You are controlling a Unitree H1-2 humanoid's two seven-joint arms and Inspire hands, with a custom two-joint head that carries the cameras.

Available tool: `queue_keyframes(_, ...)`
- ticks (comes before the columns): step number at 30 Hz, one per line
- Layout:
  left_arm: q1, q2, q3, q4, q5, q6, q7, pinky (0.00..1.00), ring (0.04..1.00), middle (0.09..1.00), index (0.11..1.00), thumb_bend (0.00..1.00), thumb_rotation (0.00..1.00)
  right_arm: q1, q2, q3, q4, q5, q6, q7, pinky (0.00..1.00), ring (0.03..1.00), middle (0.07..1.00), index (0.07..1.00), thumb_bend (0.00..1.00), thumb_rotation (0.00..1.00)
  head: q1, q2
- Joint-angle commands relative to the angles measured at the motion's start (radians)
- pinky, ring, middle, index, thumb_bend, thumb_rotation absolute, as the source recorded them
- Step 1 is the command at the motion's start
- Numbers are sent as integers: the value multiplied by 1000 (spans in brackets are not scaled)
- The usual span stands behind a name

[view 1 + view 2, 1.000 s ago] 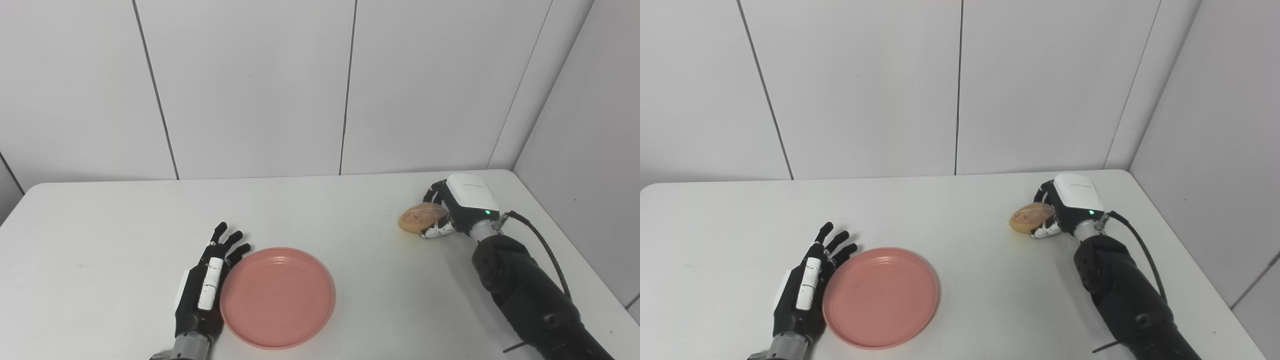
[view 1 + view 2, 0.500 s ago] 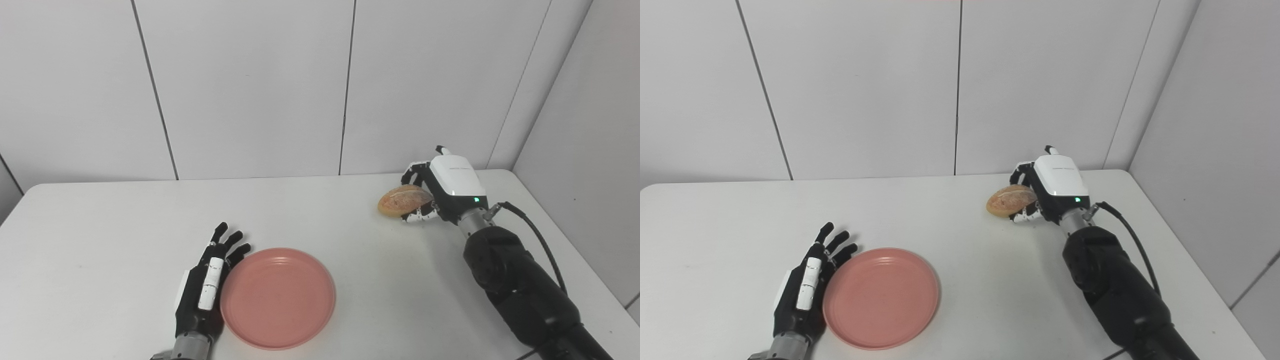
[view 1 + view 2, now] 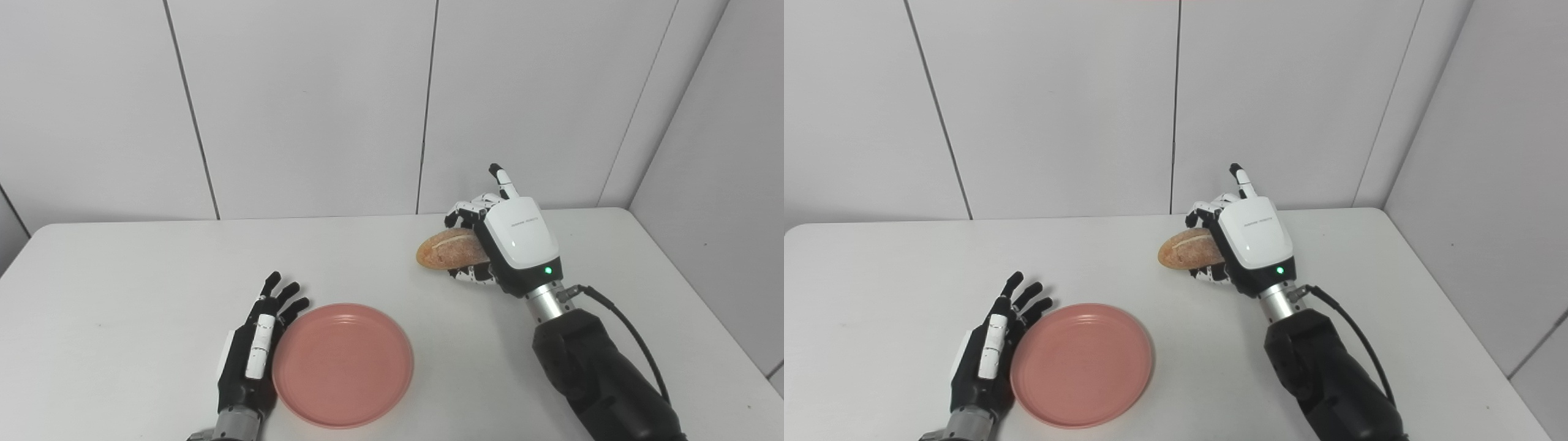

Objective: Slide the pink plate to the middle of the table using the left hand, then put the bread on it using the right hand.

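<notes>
1. Step in hand: second half of the task. The right hand [image 3: 511, 245] has the bread [image 3: 446, 250] clasped, with one finger sticking straight up and clear of the loaf. The bread looks to be held up off the worktop [image 3: 122, 275].
2. The bread sits right of and beyond the plate [image 3: 343, 364], apart from it, with bare worktop between. Its long axis runs roughly left-right, and its free end points left.
3. The plate lies flat on the near side of the worktop, about mid-width or slightly left. I read the slide as done, or near enough.
4. The left hand [image 3: 254, 352] lies flat with fingers spread and holds nothing. Its edge is right against the plate's left rim; touching or just beside, I can't tell which.
5. Next move, my read: carry the bread toward the near left until it is over the plate's centre, lower it, then let go.
6. Needs: keep it high enough to clear the raised rim, and release low so the rounded loaf doesn't roll off.
7. The left hand should hold position or back off; a nudge now would shift the plate.
</notes>
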Motion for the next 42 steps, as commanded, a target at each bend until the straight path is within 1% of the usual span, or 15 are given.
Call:
queue_keyframes(1, 8, -20, -13, 16, 8, 26, 8, 952, 820, 875, 924, 841, 817, -22, 6, 3, -13, -26, -35, -60, 1000, 662, 447, 510, 529, 3, 8, 2)
queue_keyframes(9, 10, -30, -19, 14, 15, 24, 13, 943, 822, 874, 925, 842, 821, -3, 45, 44, 28, -58, -62, -124, 1000, 671, 432, 513, 529, 2, 28, 4)
queue_keyframes(12, 9, -35, -21, 16, 20, 22, 19, 943, 821, 871, 927, 850, 822, -1, 56, 62, 41, -68, -65, -138, 1000, 671, 432, 512, 529, 2, 46, 6)
queue_keyframes(14, 8, -38, -23, 16, 24, 21, 20, 941, 824, 879, 929, 850, 824, 0, 62, 72, 47, -75, -67, -141, 1000, 671, 433, 513, 529, 3, 57, 7)
queue_keyframes(18, 7, -39, -31, 19, 32, 11, 21, 926, 827, 894, 924, 802, 834, 3, 72, 84, 48, -77, -76, -138, 1000, 680, 440, 512, 529, 3, 75, 8)
queue_keyframes(24, 7, -44, -41, 16, 41, 11, 29, 928, 828, 895, 921, 815, 832, 10, 81, 95, 30, -88, -87, -143, 1000, 674, 438, 511, 529, 3, 97, 13)
queue_keyframes(31, 5, -55, -43, 16, 39, 25, 36, 945, 823, 896, 928, 839, 828, 36, 84, 111, -53, -85, -96, -107, 1000, 676, 437, 512, 529, 1, 128, 19)
queue_keyframes(36, 5, -61, -43, 21, 41, 24, 37, 943, 825, 898, 925, 822, 830, 52, 91, 120, -97, -71, -104, -74, 1000, 694, 432, 515, 528, 0, 140, 22)
queue_keyframes(37, 5, -63, -43, 21, 42, 24, 39, 943, 825, 897, 925, 823, 830, 56, 94, 121, -110, -67, -101, -56, 1000, 696, 432, 515, 528, 0, 145, 24)
queue_keyframes(39, 4, -65, -43, 20, 44, 24, 41, 943, 822, 894, 927, 832, 831, 64, 98, 122, -131, -58, -100, -25, 1000, 731, 438, 511, 529, 0, 148, 25)
queue_keyframes(40, 4, -67, -43, 19, 45, 25, 42, 943, 823, 892, 926, 832, 830, 67, 100, 122, -139, -54, -101, -12, 1000, 768, 450, 504, 531, 0, 148, 25)
queue_keyframes(42, 3, -67, -44, 23, 47, 24, 44, 945, 824, 889, 926, 833, 831, 71, 101, 122, -148, -48, -109, 4, 1000, 802, 455, 501, 532, 0, 152, 26)
